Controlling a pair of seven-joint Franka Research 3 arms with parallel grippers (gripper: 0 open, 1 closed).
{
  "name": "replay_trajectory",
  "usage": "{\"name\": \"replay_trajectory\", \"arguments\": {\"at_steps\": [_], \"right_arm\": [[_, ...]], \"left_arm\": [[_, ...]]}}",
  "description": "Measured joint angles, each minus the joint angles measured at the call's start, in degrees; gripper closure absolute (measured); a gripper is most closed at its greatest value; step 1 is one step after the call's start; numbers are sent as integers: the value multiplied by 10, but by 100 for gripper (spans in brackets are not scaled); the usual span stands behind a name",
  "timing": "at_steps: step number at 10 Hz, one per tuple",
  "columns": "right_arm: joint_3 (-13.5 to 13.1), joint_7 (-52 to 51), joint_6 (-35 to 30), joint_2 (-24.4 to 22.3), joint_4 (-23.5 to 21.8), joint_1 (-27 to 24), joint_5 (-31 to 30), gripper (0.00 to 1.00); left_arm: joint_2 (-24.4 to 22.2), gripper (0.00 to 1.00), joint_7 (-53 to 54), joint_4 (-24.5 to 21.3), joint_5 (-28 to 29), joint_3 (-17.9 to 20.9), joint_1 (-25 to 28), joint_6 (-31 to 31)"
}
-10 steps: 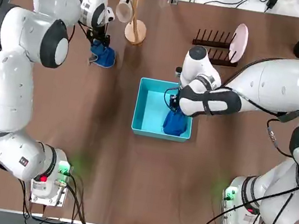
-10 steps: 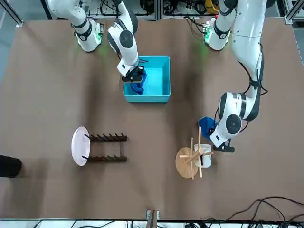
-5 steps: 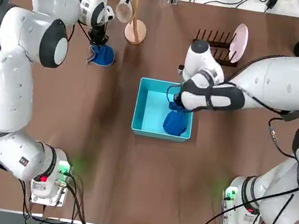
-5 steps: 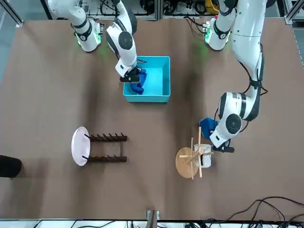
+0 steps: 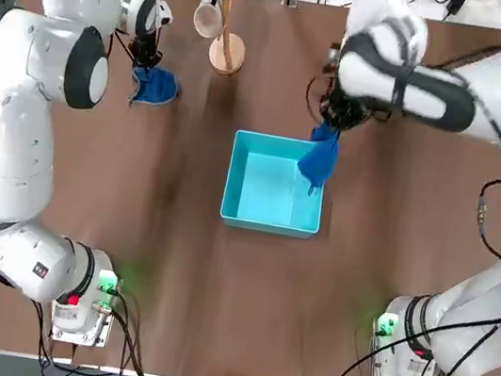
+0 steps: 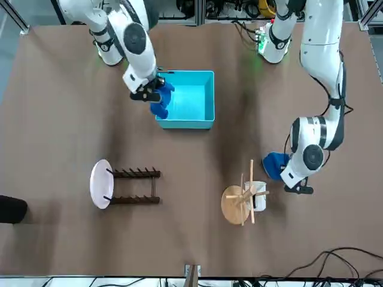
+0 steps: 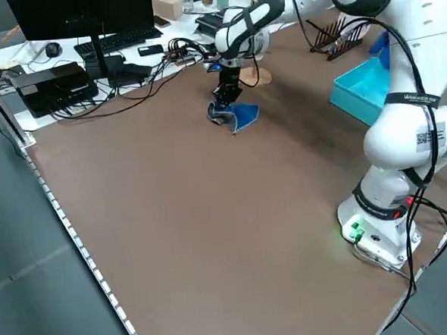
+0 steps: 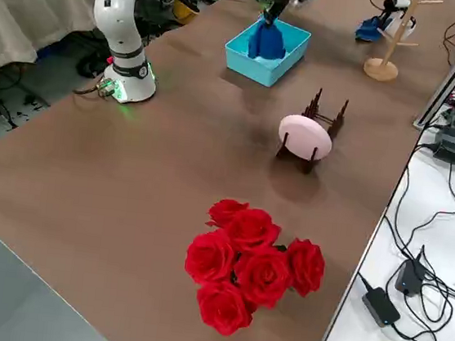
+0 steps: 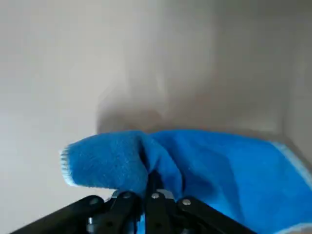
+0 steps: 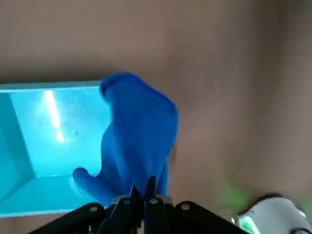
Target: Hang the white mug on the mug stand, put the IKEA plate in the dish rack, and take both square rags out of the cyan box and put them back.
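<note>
Blue rags [image 5: 318,157] in 2 shut tools

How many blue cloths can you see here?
2. One rag hangs from the right gripper over the cyan box's edge; the other rag is pinched by the left gripper near the mug stand.

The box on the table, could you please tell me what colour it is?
The box is bright cyan, seen best in the top view.

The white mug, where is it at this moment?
In the top view the white mug hangs on the mug stand at the table's far edge, left of centre.
</note>
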Motion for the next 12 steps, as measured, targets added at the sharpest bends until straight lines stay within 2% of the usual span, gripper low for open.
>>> {"name": "replay_trajectory", "arguments": {"at_steps": [2,3,5,7,9,10,12], "right_arm": [[-1,-54,-80,-27,34,-40,-1,96],[-2,-86,-103,-42,36,-67,-1,96],[-3,-146,-107,-50,30,-118,-4,96],[-3,-219,-67,-48,0,-175,-15,96],[-4,-279,4,-44,-61,-229,-30,96],[-4,-298,52,-42,-100,-248,-41,96],[-4,-334,138,-40,-165,-281,-61,96]], "left_arm": [[0,95,54,-16,0,49,3,22],[0,95,81,-38,0,74,3,58],[1,96,149,-96,0,127,9,155],[10,96,233,-134,0,140,55,235],[12,96,272,-133,0,140,81,250],[2,96,261,-133,-2,134,68,251],[-39,96,192,-159,-9,90,23,250]]}}
